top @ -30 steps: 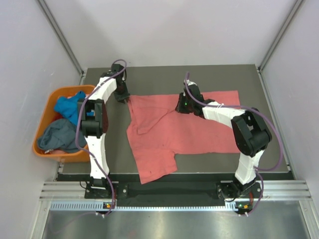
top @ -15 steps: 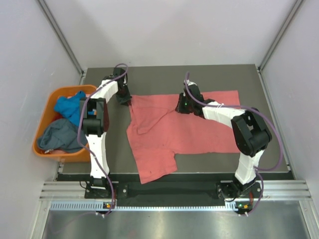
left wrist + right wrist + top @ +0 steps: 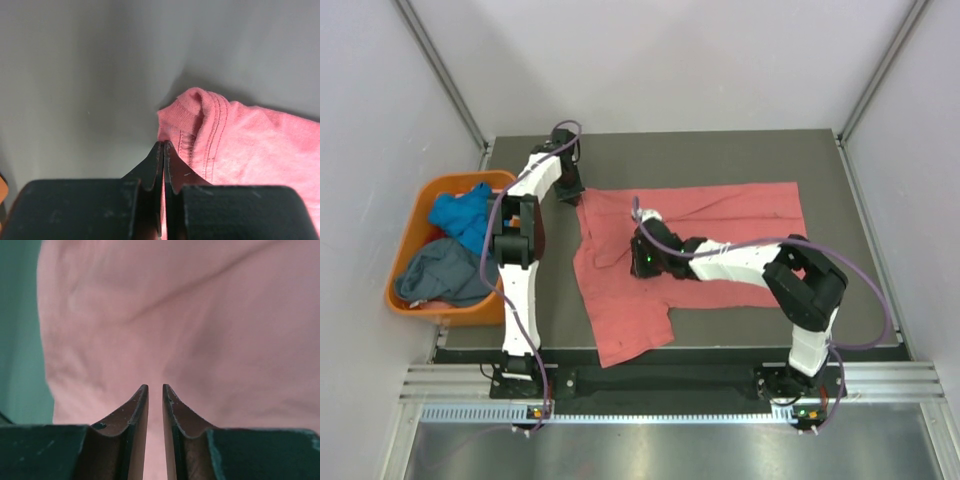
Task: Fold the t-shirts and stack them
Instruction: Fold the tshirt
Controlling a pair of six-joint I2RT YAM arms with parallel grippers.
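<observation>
reaching to the far-left corner of the salmon-pink t-shirt (image 3: 740, 215) with the closed left gripper (image 3: 163, 145); hovering the right gripper (image 3: 155, 386), jaws a slit apart and gripping nothing, over that shirt's left half, mid-worktop (image 3: 720, 155); seeing the blue t-shirt (image 3: 455, 215) and grey t-shirt (image 3: 435, 275) bundled in the orange tub (image 3: 404, 255) off the left edge.

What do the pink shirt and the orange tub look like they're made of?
The salmon-pink t-shirt: soft knit cloth, likely cotton jersey, matte; wrinkles and a stitched hem show. The orange tub: probably rigid plastic, smooth; even colour, moulded rim.
</observation>
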